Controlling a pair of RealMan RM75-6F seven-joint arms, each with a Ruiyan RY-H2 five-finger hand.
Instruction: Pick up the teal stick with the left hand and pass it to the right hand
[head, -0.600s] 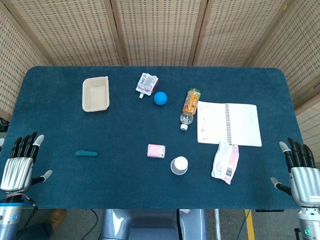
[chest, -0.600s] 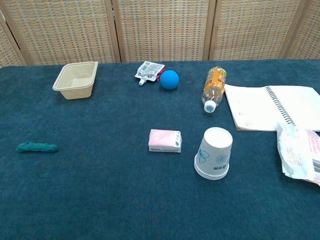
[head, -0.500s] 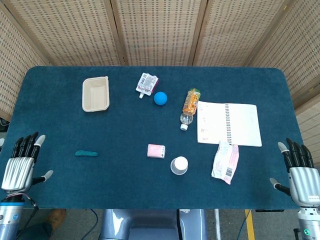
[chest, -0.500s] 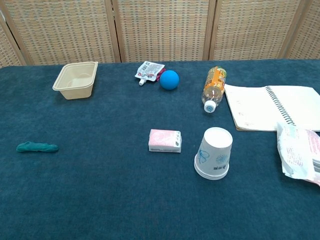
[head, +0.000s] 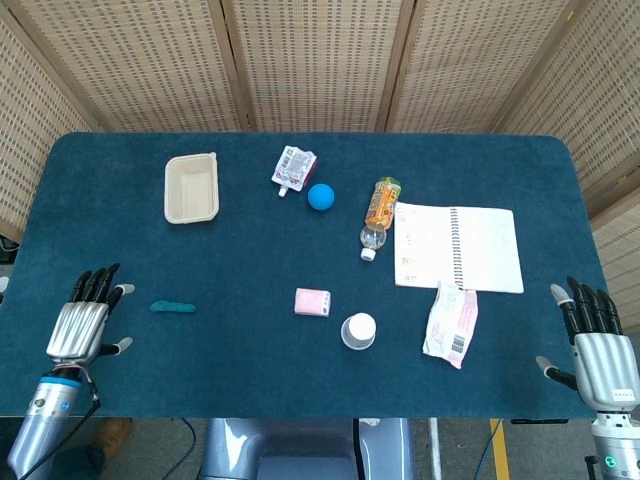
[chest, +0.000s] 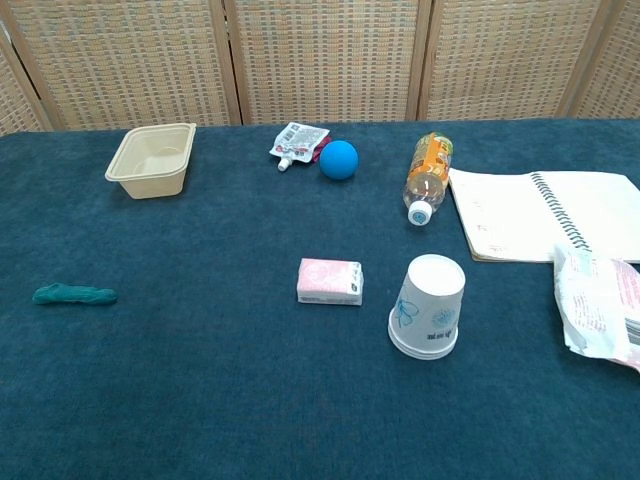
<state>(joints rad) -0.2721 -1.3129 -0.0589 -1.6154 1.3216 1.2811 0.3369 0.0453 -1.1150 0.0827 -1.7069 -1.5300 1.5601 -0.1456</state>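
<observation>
**Teal stick lies just off the left hand, long axis across the desk**

Starting at the left edge in the head view, the left hand (head: 85, 322) hangs over the near-left part of the desk (head: 240, 250), fingers spread and straight, holding nothing. The teal stick (head: 173, 307) lies flat on the cloth at about the hand's 2 o'clock, near it but not touching, with bare desk between them. Its long axis runs from 9 to 3 o'clock, side to side across the desk, so one end faces the left hand and the other faces the pink packet (head: 312, 301) further along. The chest view shows the stick (chest: 75, 294) in the same lie, alone at the left, well apart from everything else; neither hand appears there.

At the far right, the right hand (head: 596, 347) waits off the near-right corner, also spread wide and empty, well apart from the stick. The left hand is plainly the nearer one. I judge the pick-up has begun: the reach should go forward and slightly inward, the fingers closing across the stick's short width.
</observation>
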